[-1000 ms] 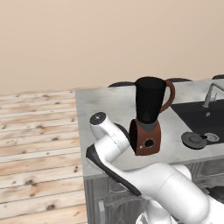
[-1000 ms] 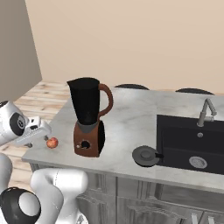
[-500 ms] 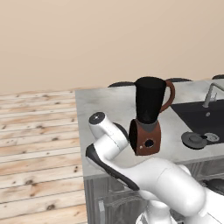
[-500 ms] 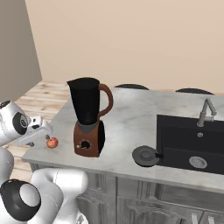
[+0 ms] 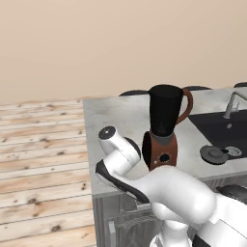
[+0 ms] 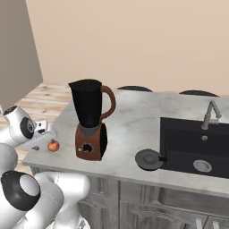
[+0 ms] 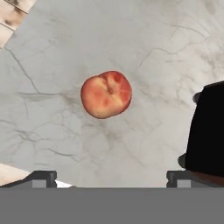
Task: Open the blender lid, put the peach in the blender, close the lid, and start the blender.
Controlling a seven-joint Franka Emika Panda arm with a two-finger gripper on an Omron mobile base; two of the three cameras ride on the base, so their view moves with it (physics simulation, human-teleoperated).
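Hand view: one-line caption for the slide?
Open end effector hovers above the peach on the marble counter, the blender at the frame's right edge.

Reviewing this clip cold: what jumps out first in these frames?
The tall blender with its dark jar and reddish-brown base stands mid-counter, its rim uncovered. The blender lid lies flat on the counter beside the black sink. The peach sits alone on the marble near the counter's left end, and the gripper hangs above it with fingertips spread, holding nothing.
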